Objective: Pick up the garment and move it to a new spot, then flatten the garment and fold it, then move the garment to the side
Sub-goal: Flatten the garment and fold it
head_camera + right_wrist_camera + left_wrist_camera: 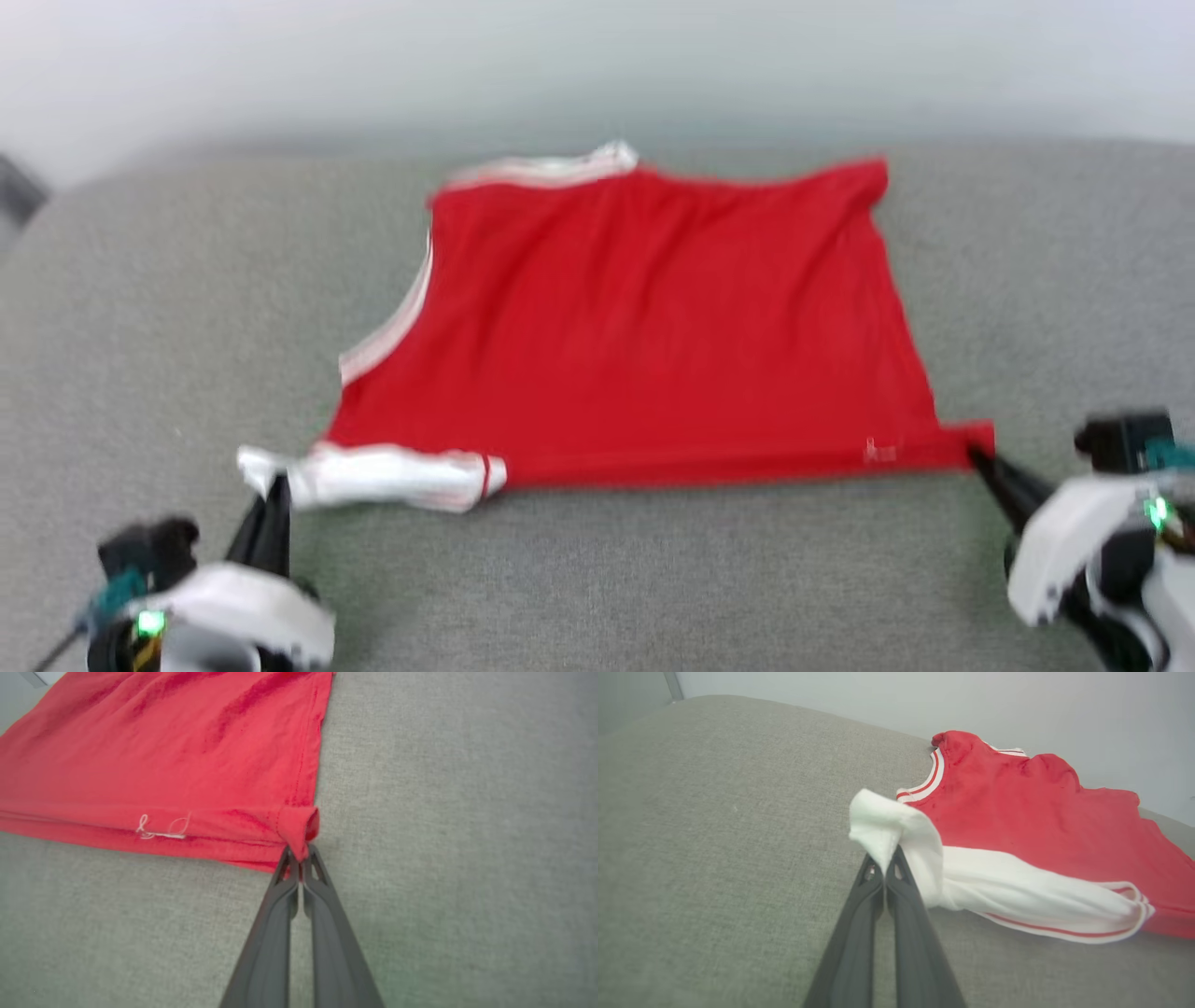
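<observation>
- While both arms hold the shirt (653,317), what matters most for me is the line between them. The shirt's near edge runs crosswise on the grey cushion (607,579), from one gripper to the other.
- My left gripper (274,490) has its fingers pressed together on a bunch of the white sleeve (392,474), at the left end of that edge, over the cushion's near left part.
- My right gripper (978,457) is pinched closed in the same way on the red corner of the hem, over the cushion's near right part.
- The shirt lies on the middle of the cushion and spreads from the two fingertips toward the cushion's far edge. The side facing up is plain red.
- Each arm is nearer to its own end, so I judge that no crossing is needed.
- Near the right gripper the edge looks doubled, so I think the shirt is already folded once.
- For the next move I would carry both ends together, at a right angle to that edge. If one arm leads, the edge will go crooked.
- The sleeve end is bunched and loose, so it may drag unevenly.
</observation>
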Robot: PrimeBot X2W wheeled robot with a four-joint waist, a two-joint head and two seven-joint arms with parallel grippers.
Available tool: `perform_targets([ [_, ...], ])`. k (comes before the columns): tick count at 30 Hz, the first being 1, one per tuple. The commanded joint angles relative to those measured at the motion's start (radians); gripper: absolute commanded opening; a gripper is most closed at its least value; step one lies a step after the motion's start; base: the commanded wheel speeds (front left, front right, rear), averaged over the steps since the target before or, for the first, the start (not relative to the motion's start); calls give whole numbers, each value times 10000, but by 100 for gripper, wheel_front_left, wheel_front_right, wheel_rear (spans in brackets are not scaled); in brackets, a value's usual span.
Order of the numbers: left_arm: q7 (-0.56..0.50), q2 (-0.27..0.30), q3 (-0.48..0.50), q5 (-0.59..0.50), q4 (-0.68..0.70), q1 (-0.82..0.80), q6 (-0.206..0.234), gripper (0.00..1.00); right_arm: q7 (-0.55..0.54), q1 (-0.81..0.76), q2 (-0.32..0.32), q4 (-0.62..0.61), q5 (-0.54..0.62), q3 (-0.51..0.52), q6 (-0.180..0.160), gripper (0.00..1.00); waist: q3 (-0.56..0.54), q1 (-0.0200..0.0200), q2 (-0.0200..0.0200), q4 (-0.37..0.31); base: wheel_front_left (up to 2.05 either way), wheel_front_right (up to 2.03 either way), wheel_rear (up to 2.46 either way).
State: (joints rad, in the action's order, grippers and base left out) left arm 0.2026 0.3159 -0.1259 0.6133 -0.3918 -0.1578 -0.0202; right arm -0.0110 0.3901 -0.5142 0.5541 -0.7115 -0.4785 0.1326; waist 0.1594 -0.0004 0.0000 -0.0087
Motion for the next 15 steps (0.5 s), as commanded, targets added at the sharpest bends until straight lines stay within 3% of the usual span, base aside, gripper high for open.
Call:
perform_targets([
  [1, -225, 185, 228, 125, 595, 831, 385, 0, -130, -916, -125, -242, 90, 491, -36, 0, -876, 4, 0, -17, 0, 0, 0],
  [3, -580, 235, 300, 276, 1274, 1683, 641, 0, -329, -1774, -51, -685, 286, 935, -42, 0, -1100, 4, 0, -15, 0, 0, 0],
  [4, -1068, 234, 346, 429, 2359, 2728, 998, 0, -760, -3045, 137, -1427, 580, 1764, -42, 0, -1330, 4, 0, 16, 0, 0, 0],
  [8, -1701, 296, 369, 598, 3667, 3835, 1413, 0, -1543, -4512, 631, -2677, 1196, 2971, -42, 0, -1421, 4, 0, 48, 0, 0, 0],
  [11, -2029, 351, 319, 644, 4446, 4043, 1571, 0, -2246, -5224, 1117, -3691, 1625, 3801, -38, 0, -1386, 4, 0, 81, 0, 0, 0],
  [15, -2457, 388, 42, 681, 4666, 3356, 1450, 0, -3291, -5253, 1702, -4708, 2147, 4366, -28, 0, -1115, 4, 0, 21, 0, 0, 0],
])
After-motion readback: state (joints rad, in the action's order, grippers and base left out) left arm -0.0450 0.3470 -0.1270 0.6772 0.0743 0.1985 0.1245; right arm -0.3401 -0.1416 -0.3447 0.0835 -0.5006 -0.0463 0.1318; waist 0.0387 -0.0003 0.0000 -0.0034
